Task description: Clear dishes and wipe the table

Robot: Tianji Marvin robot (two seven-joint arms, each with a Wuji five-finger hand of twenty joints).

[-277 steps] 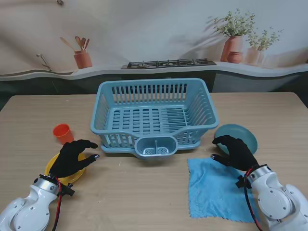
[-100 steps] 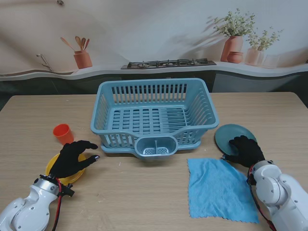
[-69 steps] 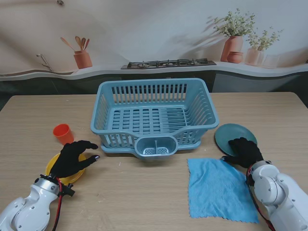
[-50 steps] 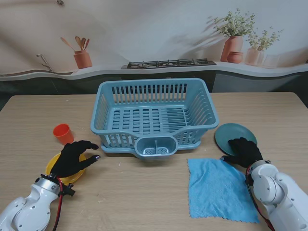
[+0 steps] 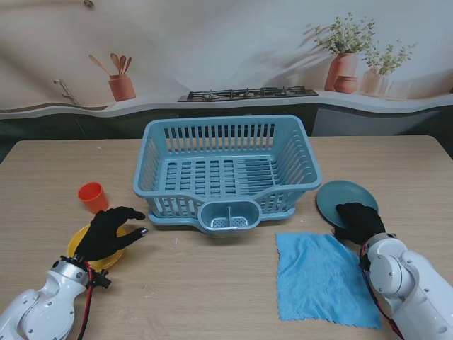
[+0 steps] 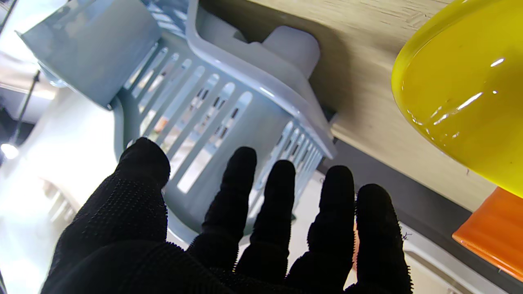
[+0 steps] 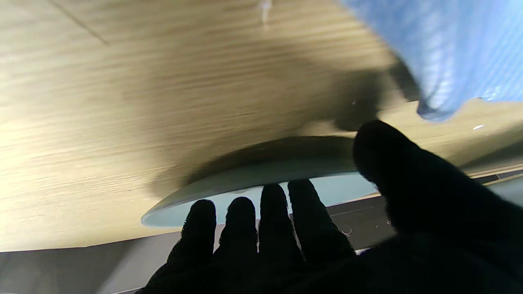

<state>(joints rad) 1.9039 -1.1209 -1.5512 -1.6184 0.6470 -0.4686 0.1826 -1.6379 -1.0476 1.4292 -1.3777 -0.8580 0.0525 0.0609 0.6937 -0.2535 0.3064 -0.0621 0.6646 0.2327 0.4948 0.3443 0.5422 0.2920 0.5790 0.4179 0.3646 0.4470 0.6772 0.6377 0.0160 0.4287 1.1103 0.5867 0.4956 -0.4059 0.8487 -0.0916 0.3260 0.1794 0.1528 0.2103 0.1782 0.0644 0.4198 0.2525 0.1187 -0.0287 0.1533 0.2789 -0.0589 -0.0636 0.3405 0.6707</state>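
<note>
1. Right hand (image 5: 359,221) is on the near rim of the teal plate (image 5: 341,196), right of the dish rack (image 5: 226,170). In the right wrist view, four fingers (image 7: 269,216) lie over the plate's (image 7: 245,179) top face and the thumb sits at the rim on the other side. Looks like a pinch on the edge; the contact itself is dark and blurred.
2. The plate's near edge looks slightly raised off the desk (image 5: 212,283) in the wrist view. It is round, so no long axis; its face points mostly up.
3. Blue cloth (image 5: 322,278) lies flat on the desk, nearer to me than the plate. Its far right corner is just beside the right hand; its long side runs roughly toward me.
4. Left hand (image 5: 106,232) hovers over the yellow plate (image 5: 79,244), fingers spread and pointing toward the rack, holding nothing. The left wrist view shows the fingers (image 6: 282,212) apart and the yellow plate (image 6: 461,94) flat on the desk.
5. Orange cup (image 5: 93,196) stands upright, mouth up, just beyond the yellow plate and left of the rack.
6. The rack's long axis runs left-right, with its cutlery pocket (image 5: 228,214) on the side facing me.
</note>
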